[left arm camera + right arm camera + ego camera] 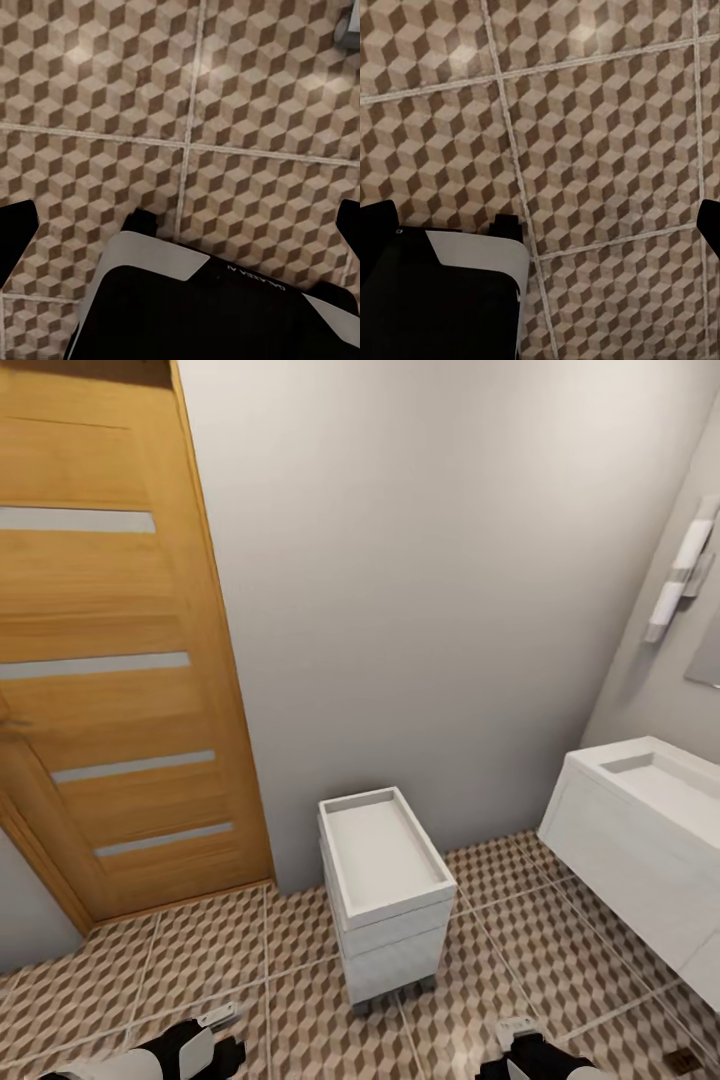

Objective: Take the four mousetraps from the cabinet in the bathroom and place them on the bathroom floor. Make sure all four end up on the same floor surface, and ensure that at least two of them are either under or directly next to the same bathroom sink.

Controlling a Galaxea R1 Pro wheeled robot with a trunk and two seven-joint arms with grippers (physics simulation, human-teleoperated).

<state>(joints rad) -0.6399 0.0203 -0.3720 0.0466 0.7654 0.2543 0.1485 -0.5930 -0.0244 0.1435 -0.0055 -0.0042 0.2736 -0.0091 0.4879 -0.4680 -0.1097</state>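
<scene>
The robot is facing a small white drawer unit [385, 890] at centre frame, with the white rectangular wall-hung bathroom sink [640, 840] at right. Both grippers, left [180, 225] and right [540, 221], are hanging spread and empty over the cube-patterned tiled bathroom floor [540, 960]. No orange-brown cabinet is appearing here, only a mousetrap on the floor at lower right; turning the base slowly, arms tucked, should find the cabinet.

One white wall-hung rectangular sink [640, 830], one small white drawer unit [385, 890] left of it, one orange-brown wooden door [110, 650] beyond that unit.
</scene>
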